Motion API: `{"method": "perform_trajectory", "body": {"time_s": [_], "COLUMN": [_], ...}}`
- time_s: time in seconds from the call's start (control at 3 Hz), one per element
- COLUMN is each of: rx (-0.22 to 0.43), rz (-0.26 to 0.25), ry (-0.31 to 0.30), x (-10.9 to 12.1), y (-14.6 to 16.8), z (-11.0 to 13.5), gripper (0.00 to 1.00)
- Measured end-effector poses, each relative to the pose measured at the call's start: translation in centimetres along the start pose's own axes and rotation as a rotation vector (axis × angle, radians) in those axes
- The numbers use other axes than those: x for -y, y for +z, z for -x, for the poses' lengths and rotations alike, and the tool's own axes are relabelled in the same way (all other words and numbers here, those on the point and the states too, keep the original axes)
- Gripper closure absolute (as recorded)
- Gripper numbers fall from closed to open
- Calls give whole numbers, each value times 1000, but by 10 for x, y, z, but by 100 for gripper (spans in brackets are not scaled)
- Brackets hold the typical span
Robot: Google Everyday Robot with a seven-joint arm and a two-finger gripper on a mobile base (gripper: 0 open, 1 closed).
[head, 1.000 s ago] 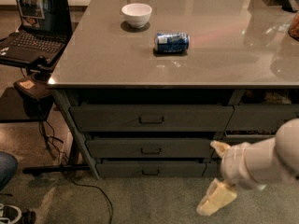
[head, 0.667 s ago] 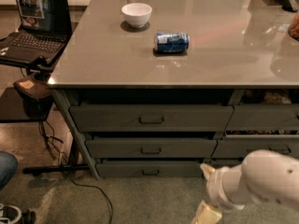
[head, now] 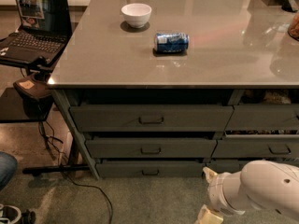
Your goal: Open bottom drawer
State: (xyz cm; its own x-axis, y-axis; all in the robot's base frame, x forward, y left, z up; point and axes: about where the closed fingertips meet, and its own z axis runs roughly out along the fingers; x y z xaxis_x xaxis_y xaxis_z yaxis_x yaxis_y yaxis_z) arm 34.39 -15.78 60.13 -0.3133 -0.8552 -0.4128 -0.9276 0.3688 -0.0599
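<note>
While bottom drawer [head: 121,168] sits shut in lowest row under desk [head: 187,69], hand [head: 205,194] hangs low right of it, fingers [head: 209,173] apart, empty; centre pull [head: 150,172] lies up-left of hand, drawer front running left-right.

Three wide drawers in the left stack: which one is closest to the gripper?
The bottom drawer, with the shallowest front. The gripper hangs low near its right end; the middle drawer and top drawer sit higher, farther off.
</note>
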Motion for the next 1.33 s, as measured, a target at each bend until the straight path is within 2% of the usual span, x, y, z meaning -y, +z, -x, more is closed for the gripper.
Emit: {"method": "perform_trajectory", "body": {"time_s": [0.33,0.67,1.0,1.33], "rx": [19,97,94,100], "rz": [-29,-75,-75,-82], "ry": [27,86,83,88], "x": [31,82,80,86], "y": [19,51,50,79], "z": [-23,-47,-46,-63], "gripper": [0,0,0,0]}}
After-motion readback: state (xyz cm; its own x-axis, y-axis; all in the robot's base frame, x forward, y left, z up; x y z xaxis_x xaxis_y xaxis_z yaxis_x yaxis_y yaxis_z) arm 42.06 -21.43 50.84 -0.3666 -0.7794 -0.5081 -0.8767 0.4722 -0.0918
